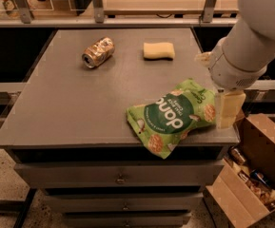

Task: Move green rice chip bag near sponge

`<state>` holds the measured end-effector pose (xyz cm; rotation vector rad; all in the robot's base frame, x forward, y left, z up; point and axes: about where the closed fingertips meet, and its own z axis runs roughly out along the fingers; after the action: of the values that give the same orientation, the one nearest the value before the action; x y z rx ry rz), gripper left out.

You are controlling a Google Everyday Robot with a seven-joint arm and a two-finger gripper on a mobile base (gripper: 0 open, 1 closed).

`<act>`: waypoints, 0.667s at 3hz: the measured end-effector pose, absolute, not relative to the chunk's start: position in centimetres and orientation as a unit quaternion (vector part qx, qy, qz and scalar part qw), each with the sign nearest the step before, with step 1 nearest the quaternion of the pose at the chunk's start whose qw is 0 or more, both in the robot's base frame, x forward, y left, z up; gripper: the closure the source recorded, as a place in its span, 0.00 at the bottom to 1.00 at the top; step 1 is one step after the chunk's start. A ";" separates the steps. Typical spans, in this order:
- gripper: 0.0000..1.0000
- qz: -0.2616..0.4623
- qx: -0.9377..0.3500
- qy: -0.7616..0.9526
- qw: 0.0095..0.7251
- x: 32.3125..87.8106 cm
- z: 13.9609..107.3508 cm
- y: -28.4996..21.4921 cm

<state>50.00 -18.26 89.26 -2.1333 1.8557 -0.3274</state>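
The green rice chip bag (175, 117) lies flat at the front right of the grey table (70, 103), one corner hanging over the front edge. The pale yellow sponge (158, 50) lies at the back, right of the middle, well apart from the bag. My arm comes in from the upper right, and my gripper (228, 109) hangs at the table's right edge, just right of the bag's right end and close to it. It holds nothing that I can see.
A crushed metallic can (98, 52) lies on its side at the back left, left of the sponge. An open cardboard box (251, 175) with items stands on the floor to the right. Drawers run below the tabletop, and a shelf rail runs behind it.
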 end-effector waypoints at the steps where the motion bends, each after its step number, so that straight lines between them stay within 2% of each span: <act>1: 0.00 -0.100 -0.766 0.620 0.134 50.9 86.3 -17.8; 2: 0.00 -0.089 -0.786 0.598 0.131 51.1 84.5 -16.9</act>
<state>51.07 -16.86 84.53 -2.2819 1.7371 -0.2577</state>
